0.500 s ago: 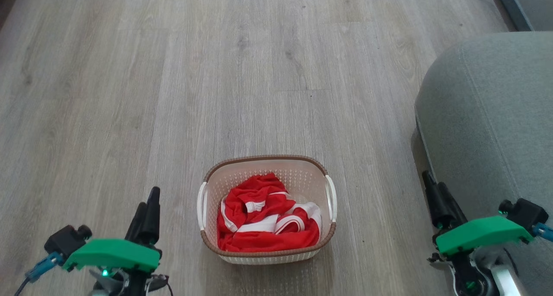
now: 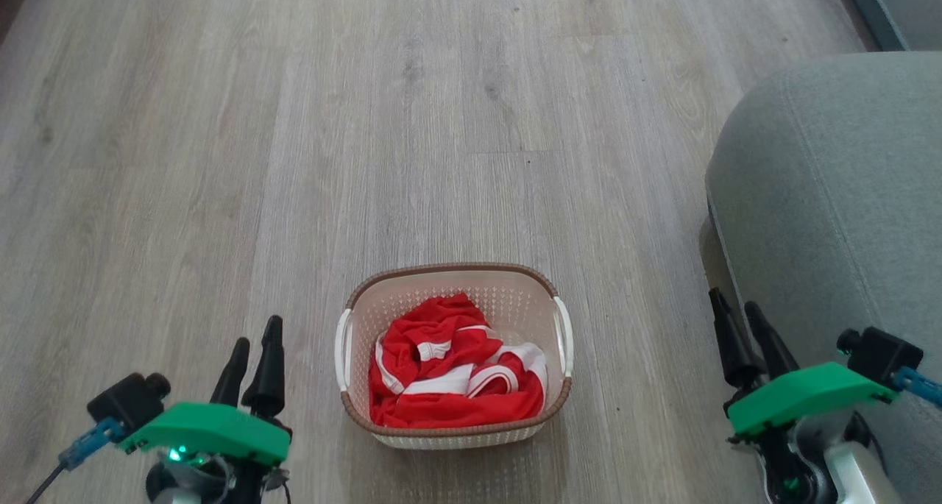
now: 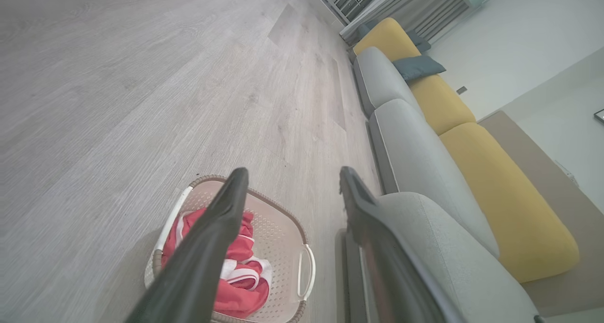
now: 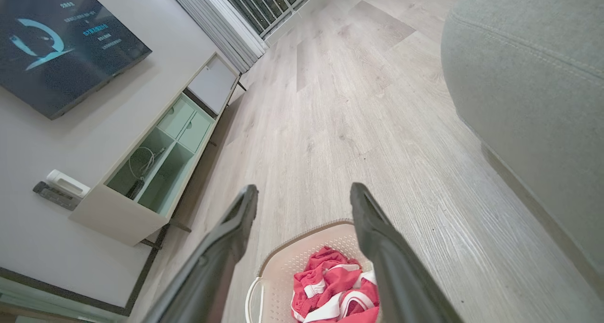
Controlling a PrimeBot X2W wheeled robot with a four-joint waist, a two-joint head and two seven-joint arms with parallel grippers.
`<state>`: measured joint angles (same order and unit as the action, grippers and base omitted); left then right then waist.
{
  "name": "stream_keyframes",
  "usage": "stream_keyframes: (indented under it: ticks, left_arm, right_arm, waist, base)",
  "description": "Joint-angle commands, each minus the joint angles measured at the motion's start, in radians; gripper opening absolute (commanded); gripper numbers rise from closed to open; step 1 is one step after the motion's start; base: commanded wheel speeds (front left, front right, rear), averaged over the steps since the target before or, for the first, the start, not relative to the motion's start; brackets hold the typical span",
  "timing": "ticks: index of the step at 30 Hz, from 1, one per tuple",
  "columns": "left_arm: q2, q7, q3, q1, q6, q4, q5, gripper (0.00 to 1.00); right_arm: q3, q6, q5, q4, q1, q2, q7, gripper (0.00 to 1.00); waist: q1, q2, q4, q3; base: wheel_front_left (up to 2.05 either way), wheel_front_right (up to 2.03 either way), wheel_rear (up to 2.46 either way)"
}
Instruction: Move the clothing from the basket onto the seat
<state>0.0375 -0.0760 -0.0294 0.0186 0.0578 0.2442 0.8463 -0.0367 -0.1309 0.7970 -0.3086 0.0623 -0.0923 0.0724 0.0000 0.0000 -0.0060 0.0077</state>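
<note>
The cream basket (image 2: pixel 454 274) with a brown rim and white side handles stands on the wooden floor at the lower middle of the head view. Crumpled red clothing (image 2: pixel 449 375) with white trim lies inside it; both wrist views catch the same clothing (image 3: pixel 238 285) (image 4: pixel 335 292) in the basket (image 3: pixel 278 228) (image 4: pixel 302 252). The grey-green seat (image 2: pixel 846 195) fills the right side. My left gripper (image 2: pixel 256 340) hovers open left of the basket, holding nothing. My right gripper (image 2: pixel 734 309) is open beside the seat's front edge, right of the basket, also empty.
A long sofa with grey seat cushions (image 3: pixel 415 158) and yellow back cushions (image 3: pixel 500 191) runs along the right. A low TV cabinet (image 4: pixel 155 158) and a wall screen (image 4: pixel 61 40) stand on the far left side. Bare wooden floor (image 2: pixel 368 121) stretches ahead of the basket.
Both grippers have turned a little, so their two fingers now show apart. The right gripper has shifted slightly left and up in the view. Basket and clothing have not moved.
</note>
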Motion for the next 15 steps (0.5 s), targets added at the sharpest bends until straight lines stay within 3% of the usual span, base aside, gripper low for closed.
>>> stream_keyframes:
  ticks: [1,15]
  left_arm:
    - [0.009,-0.016,0.01,0.049,-0.007,-0.041,-0.05,1.0]
    - [0.01,-0.055,-0.003,0.047,-0.02,-0.057,-0.217,1.0]
  right_arm:
    - [-0.017,0.0,-0.049,0.028,0.06,-0.021,0.019,1.0]
    - [-0.047,0.0,-0.205,0.022,0.068,-0.031,0.057,1.0]
  waist:
    - [0.0,0.0,0.0,0.001]
    - [0.0,0.0,-0.004,0.003]
  base:
    - [0.0,0.0,0.0]
    - [0.0,0.0,0.0]
